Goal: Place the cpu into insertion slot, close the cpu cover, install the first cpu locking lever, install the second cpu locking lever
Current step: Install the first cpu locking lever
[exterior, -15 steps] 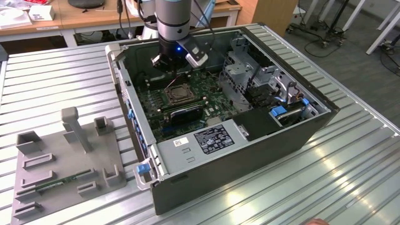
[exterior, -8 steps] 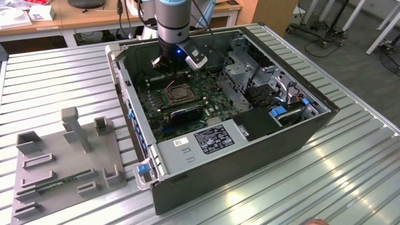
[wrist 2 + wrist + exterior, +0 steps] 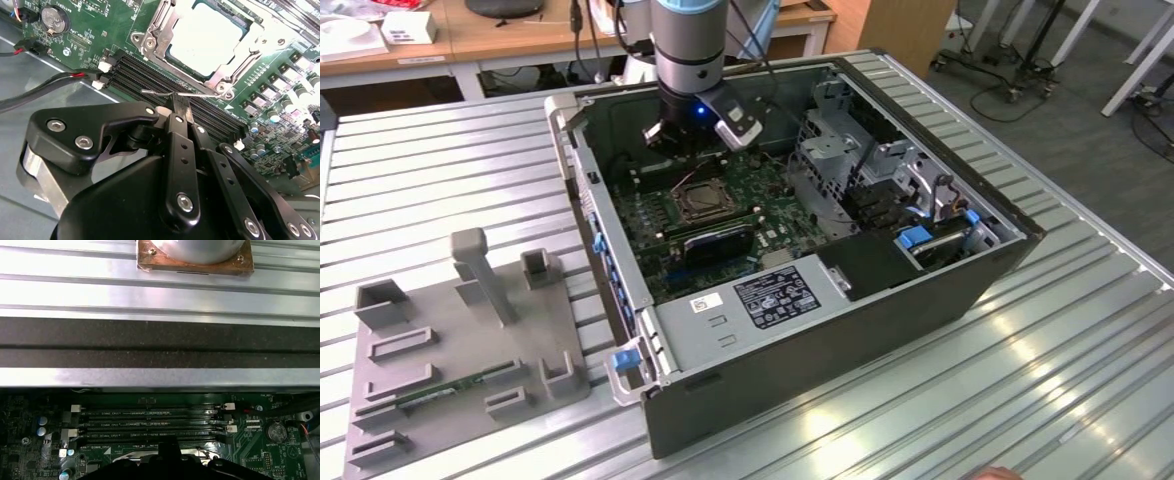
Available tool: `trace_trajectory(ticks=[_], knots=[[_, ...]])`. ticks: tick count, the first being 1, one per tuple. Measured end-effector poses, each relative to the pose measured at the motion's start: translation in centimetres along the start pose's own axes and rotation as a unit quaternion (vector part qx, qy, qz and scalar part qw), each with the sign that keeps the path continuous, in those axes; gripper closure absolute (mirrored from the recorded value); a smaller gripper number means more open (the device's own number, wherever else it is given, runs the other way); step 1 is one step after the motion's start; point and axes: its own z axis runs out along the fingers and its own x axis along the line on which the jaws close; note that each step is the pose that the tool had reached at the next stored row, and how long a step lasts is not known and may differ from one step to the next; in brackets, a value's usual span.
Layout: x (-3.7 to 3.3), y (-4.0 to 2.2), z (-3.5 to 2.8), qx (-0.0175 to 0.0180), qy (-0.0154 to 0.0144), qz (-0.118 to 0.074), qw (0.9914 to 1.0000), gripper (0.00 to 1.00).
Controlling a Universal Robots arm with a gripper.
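The cpu [image 3: 207, 37], a pale square chip, lies in the insertion slot [image 3: 698, 200] on the green motherboard. The cpu cover [image 3: 165, 30], a silvery frame, lies flat around it with the chip showing through its window. A thin wire locking lever [image 3: 155, 92] runs along the slot's side toward the memory slots. My gripper [image 3: 179, 107] has its black fingers shut together, their tip touching that wire. In the exterior view the gripper [image 3: 678, 142] hangs inside the open computer case, just beyond the slot. In the first wrist view its tip [image 3: 169, 447] sits by the memory slots.
Black memory slots [image 3: 150, 75] lie right beside the lever. A coin battery [image 3: 54, 20] and loose cables [image 3: 40, 95] are close by. A black heatsink block [image 3: 718, 240], drive cage [image 3: 854, 150] and power supply [image 3: 761, 295] crowd the case. A grey fixture [image 3: 467, 340] stands on the slatted table.
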Motion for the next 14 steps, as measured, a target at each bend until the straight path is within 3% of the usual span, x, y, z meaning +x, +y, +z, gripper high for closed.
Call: trace_trajectory(ticks=[14], knots=[[-0.09, -0.22, 0.97, -0.0005, 0.0000, 0.000, 1.00000, 0.89]])
